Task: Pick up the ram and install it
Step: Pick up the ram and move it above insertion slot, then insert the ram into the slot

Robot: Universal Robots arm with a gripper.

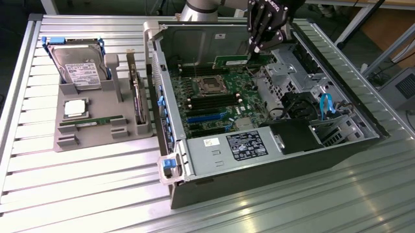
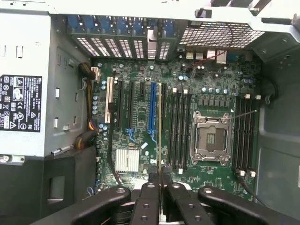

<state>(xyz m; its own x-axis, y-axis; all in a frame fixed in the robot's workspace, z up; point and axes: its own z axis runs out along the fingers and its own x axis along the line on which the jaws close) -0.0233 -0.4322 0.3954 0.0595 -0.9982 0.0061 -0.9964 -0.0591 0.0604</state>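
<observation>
My gripper [image 1: 255,48] hangs over the far end of the open computer case [image 1: 259,160], shut on the ram [image 1: 236,60]. The ram is a thin green stick held on edge a little above the motherboard [image 1: 217,104]. In the wrist view the black fingers [image 2: 147,197] pinch the ram [image 2: 159,131], seen edge-on as a thin line. That line runs above the board between the blue slot [image 2: 151,108] and the black memory slots [image 2: 180,126]. The processor socket [image 2: 211,136] lies beside those slots, with more black slots [image 2: 243,131] on its other side.
On the exterior view's left, a grey tray [image 1: 97,141] holds a silver hard drive [image 1: 77,68], a square processor chip [image 1: 76,108], another green stick [image 1: 91,121] and an upright card [image 1: 138,97]. Inside the case are a power supply [image 1: 240,148], a drive cage and blue cables [image 1: 324,104].
</observation>
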